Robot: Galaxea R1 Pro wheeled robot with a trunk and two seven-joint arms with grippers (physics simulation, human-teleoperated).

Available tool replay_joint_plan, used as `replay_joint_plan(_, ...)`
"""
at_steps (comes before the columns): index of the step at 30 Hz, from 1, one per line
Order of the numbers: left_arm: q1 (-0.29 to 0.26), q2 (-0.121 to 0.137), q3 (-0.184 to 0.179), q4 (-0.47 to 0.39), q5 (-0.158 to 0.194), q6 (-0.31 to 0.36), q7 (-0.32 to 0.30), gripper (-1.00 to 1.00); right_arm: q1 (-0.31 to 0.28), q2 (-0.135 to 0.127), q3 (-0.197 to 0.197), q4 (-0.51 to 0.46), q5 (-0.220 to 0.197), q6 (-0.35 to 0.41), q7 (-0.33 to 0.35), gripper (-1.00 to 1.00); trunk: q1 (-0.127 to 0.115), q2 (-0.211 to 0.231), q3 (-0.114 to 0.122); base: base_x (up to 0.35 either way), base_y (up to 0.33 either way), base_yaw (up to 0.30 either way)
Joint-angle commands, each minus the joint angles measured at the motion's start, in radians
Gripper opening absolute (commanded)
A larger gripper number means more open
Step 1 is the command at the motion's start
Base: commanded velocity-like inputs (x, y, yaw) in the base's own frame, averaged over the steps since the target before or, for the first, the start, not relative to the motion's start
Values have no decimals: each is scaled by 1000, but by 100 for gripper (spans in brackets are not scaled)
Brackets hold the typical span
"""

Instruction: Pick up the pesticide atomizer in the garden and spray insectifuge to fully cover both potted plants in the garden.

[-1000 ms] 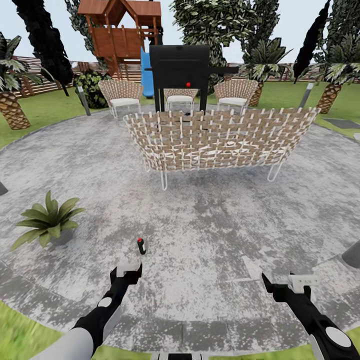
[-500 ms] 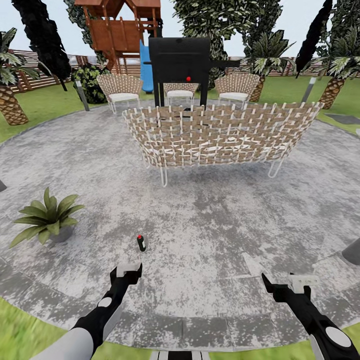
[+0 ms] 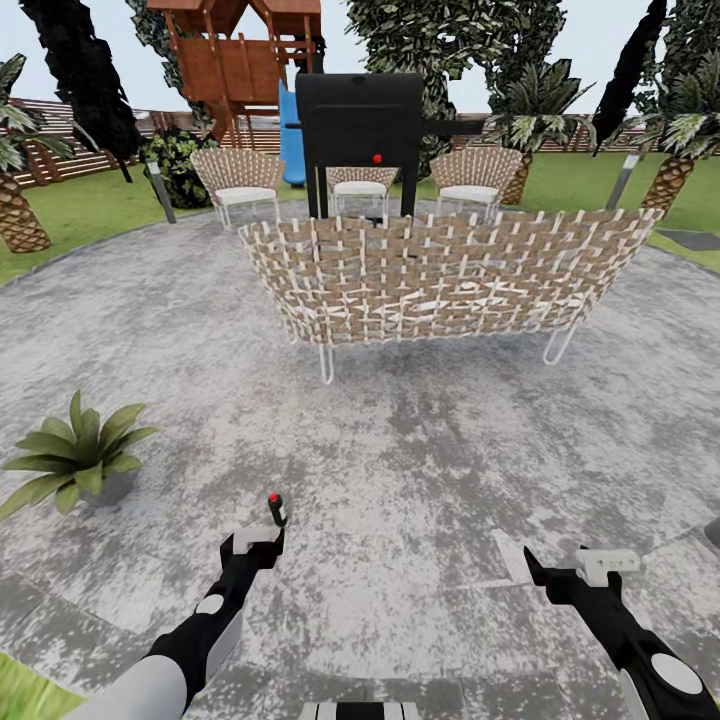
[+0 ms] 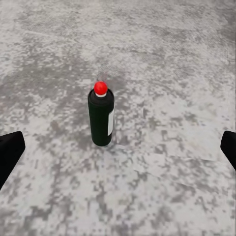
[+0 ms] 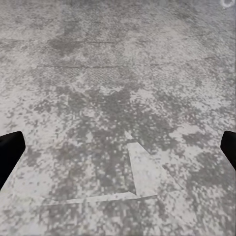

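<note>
The atomizer (image 3: 277, 509) is seen upright on the patio (image 3: 420, 440) at twelve o'clock of the left gripper (image 3: 258, 542), whose fingers are spread for grasping; the right gripper (image 3: 600, 565) is likewise held open.

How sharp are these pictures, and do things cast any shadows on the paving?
Head view: the patio paving is blotchy and soft, straight lines bow toward the edges, and the potted plant casts a faint shadow. Left wrist view: the atomizer looks fairly crisp with little shadow. Right wrist view: coarse, pixelated paving.
</note>
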State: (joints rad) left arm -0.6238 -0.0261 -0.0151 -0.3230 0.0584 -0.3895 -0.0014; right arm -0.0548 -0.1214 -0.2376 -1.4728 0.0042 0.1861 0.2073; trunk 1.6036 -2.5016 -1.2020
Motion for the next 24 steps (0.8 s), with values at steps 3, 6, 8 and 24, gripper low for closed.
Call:
replay_joint_plan(3,-1,0,-2,1,6,-3,0,100,0,0,-2,-1,0,6,6,100,0,0,-1,52,0,0)
replay_joint_plan(6,-1,0,-2,1,6,-3,0,100,0,0,-2,-1,0,6,6,100,0,0,-1,186,5,0)
replay_joint_plan(8,-1,0,-2,1,6,-3,0,100,0,0,-2,-1,0,6,6,100,0,0,-1,276,48,0)
replay_joint_plan(24,-1,-1,-3,1,6,-3,0,100,0,1,-3,-4,-1,2,6,100,0,0,-1,256,-18,36)
